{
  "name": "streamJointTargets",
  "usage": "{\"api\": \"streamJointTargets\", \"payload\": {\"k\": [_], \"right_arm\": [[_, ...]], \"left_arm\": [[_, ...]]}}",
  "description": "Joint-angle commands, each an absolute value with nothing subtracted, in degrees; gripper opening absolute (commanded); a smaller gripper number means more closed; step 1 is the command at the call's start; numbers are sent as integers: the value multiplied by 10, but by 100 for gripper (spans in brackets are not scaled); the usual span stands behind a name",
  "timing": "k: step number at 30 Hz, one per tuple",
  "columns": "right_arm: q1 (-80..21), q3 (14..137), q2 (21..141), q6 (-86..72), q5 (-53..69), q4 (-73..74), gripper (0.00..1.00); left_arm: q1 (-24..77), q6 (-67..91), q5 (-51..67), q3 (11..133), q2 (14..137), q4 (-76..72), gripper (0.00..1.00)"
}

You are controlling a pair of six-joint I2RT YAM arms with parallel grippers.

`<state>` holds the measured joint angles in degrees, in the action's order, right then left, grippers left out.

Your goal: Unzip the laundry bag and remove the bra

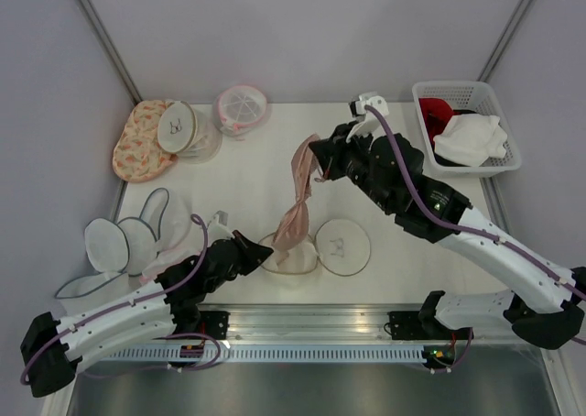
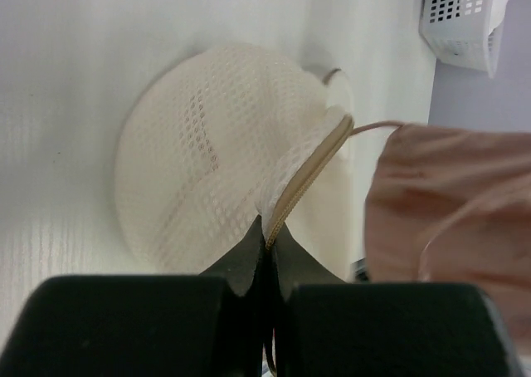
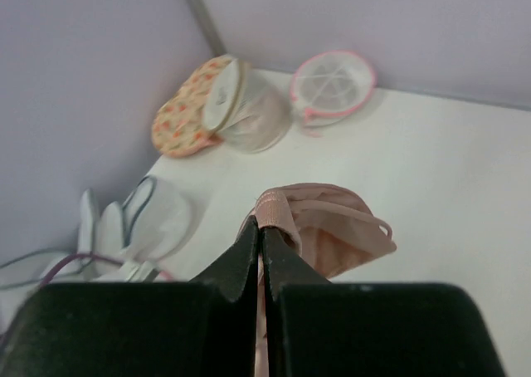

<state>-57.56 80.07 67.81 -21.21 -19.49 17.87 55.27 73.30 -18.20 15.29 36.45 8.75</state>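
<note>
- The bag (image 1: 341, 247) is a round case of cream-white mesh with a tan zipper rim (image 2: 307, 178). It lies open at the near middle of the table (image 1: 256, 159), as two round halves side by side.
- Its right half lies flat and shows a small black bra drawing. Its left half is partly covered by the bra.
- The bra (image 1: 298, 205) is soft, pale pinkish-beige cloth with thin straps, twisted into a long strip.
- The left gripper (image 1: 259, 251) is fully closed and pinches the zipper rim at the left edge of the bag. In the left wrist view the rim runs out from between the fingers.
- The right gripper (image 1: 318, 153) is fully closed on the upper end of the bra and holds it above the table.
- The long axis of the bra runs from the right gripper down toward the near edge. Its lower end meets the left half of the bag.
- At the far right, a white plastic basket (image 1: 456, 93) with a lattice wall holds a white garment (image 1: 469, 139) and a red garment (image 1: 437, 112).
</note>
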Motion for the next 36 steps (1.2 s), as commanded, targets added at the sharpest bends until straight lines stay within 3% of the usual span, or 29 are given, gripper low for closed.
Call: {"api": "streamJointTargets", "payload": {"k": [1, 10, 23, 33, 36], "right_arm": [[-506, 853, 693, -171, -262, 196, 0], [-354, 966, 777, -137, -278, 193, 0], [-46, 1371, 1050, -162, -235, 236, 0], [125, 1382, 1063, -231, -190, 60, 1], [156, 1439, 1091, -243, -175, 28, 0]], "left_arm": [[554, 706, -207, 185, 343, 125, 2], [554, 693, -207, 198, 332, 150, 2], [554, 680, -206, 214, 280, 202, 2], [553, 692, -208, 214, 276, 229, 2], [553, 700, -209, 212, 282, 228, 2]]}}
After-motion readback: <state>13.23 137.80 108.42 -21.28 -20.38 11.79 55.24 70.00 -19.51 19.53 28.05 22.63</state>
